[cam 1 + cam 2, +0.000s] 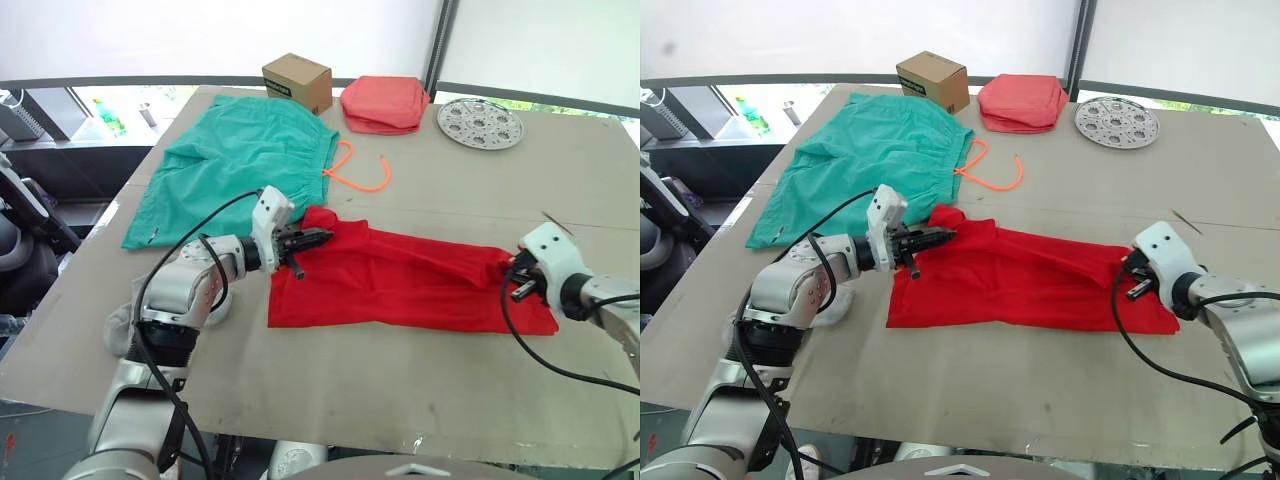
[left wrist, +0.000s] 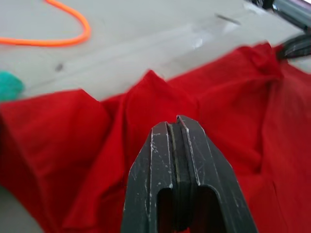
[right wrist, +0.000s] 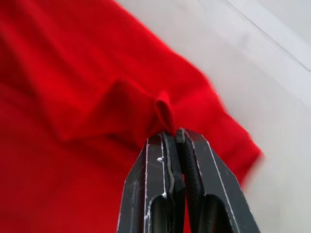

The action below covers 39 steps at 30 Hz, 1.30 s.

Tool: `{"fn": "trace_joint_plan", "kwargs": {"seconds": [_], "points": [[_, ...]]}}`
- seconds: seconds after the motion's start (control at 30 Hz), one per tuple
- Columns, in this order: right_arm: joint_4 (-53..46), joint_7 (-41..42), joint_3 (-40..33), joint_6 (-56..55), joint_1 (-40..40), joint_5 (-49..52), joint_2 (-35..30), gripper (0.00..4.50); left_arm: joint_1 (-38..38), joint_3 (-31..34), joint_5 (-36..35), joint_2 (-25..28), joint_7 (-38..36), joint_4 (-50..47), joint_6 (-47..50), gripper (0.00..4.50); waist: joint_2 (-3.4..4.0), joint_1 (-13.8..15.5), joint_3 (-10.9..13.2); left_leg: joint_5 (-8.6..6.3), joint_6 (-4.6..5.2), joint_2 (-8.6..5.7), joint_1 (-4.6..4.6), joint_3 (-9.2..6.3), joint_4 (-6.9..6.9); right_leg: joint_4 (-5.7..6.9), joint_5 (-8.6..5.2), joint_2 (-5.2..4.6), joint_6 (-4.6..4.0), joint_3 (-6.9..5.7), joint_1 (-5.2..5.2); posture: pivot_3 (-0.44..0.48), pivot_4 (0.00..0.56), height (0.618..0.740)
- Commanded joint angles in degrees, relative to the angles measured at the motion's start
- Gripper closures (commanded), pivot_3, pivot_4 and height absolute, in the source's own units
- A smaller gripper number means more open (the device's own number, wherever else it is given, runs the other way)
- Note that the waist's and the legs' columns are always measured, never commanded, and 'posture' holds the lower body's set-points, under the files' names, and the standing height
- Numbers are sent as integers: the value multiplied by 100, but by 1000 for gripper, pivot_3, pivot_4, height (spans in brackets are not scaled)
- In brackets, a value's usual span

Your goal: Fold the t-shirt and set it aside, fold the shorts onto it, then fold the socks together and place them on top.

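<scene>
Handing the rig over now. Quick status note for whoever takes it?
Left gripper: shut, over the t-shirt at its left end; no cloth seen between its fingers.
Right gripper: shut on a pinch of t-shirt at its right end.
T-shirt: folded into a long strip, mid-table.
Shorts: spread flat behind it, untouched.
Socks: by the left elbow.
Left: finish shirt, set aside, then shorts, socks.
</scene>
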Motion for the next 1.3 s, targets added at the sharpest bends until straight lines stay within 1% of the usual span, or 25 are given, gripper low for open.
{"fn": "trace_joint_plan", "kwargs": {"seconds": [0.03, 0.17, 0.3, 0.4, 0.43, 0.67, 0.8, 0.87, 0.93, 1.03, 1.13, 1.27, 1.3], "points": [[-39, 74, -253, -341, 43, -28, -102, 4436, 130, -202, 301, 135, -304, -383, -337, 4500, 1, 9, -1, -1, 2, 1, 1, -2, 1, 1, -1, 0, -1, -1, 1, 0, 150, 740], [128, 116, -238, -709, 74, -125, -169, 4436, 437, -388, 556, 196, -574, -414, -627, 4500, 2, 14, -1, -2, 2, -1, 1, 0, 4, 0, 1, -11, -4, 2, 0, 0, 150, 740], [339, 262, -121, -1112, 290, -412, -545, 4436, 527, -348, 625, 193, -692, -380, -693, 4500, 3, 42, 0, -1, 3, -2, -8, -2, 3, 0, 1, -15, -7, 0, -8, 0, 150, 740], [403, 375, -69, -1158, 561, -621, -895, 4436, 532, -317, 722, 164, -692, -263, -810, 4500, 5, 44, 0, -1, 2, -3, -8, -6, -2, 0, 0, -15, -8, -4, -8, 0, 150, 740], [405, 338, -95, -1136, 591, -662, -925, 4436, 535, -305, 736, 147, -693, -239, -839, 4500, 4, 35, 0, -1, 2, -3, -8, -6, -2, 0, 0, -16, -8, -4, -7, 0, 150, 740], [658, 6, -206, -1525, 233, -809, -566, 4436, 502, -297, 786, 11, -704, -133, -953, 4500, 8, 19, 2, -2, 4, -2, -5, 0, 3, -1, 0, -17, -5, -2, -8, 0, 150, 740], [940, -195, -188, -1713, -434, -795, -219, 4436, 550, -314, 857, -29, -710, -112, -1020, 4500, 10, 9, 4, -2, 4, -2, -6, 1, 1, -1, 0, -16, -6, -1, -10, 0, 150, 740], [1033, -223, -180, -1704, -542, -829, -149, 4436, 577, -317, 876, -37, -714, -133, -1038, 4500, 10, 20, 4, -2, 4, -2, -7, -1, -1, -1, 0, -15, -7, -2, -10, 0, 150, 740], [1042, -125, -149, -1733, -412, -856, -212, 4436, 597, -307, 882, -43, -709, -161, -1040, 4500, 10, 56, 4, -1, 2, -2, -9, -7, -3, -1, 0, -15, -8, -7, -9, 0, 150, 740], [861, 18, -279, -1807, 145, -873, -324, 4436, 642, -271, 892, -41, -674, -204, -1029, 4500, 10, 89, 4, -1, 2, -6, -15, -13, -4, -3, 0, -19, -8, -14, -6, 0, 150, 740], [713, 141, -384, -1922, 681, -933, -462, 4436, 706, -255, 915, -29, -664, -235, -1047, 4500, 12, 62, 5, -3, 5, -8, -15, -6, -4, -4, -1, -24, -6, -12, -7, 0, 150, 740], [439, 364, -544, -1756, 1226, -887, -631, 4436, 820, -233, 927, -18, -655, -307, -1069, 4500, 16, 15, 3, -5, 9, -8, -8, -1, 0, -6, -1, -26, -2, -8, -6, 0, 150, 740], [373, 391, -620, -1699, 1310, -876, -660, 4166, 833, -227, 922, -18, -653, -320, -1066, 4500, 16, 13, 3, -5, 8, -6, -4, -2, 0, -6, -10, -26, 12, -7, -6, 0, 150, 740]]}}
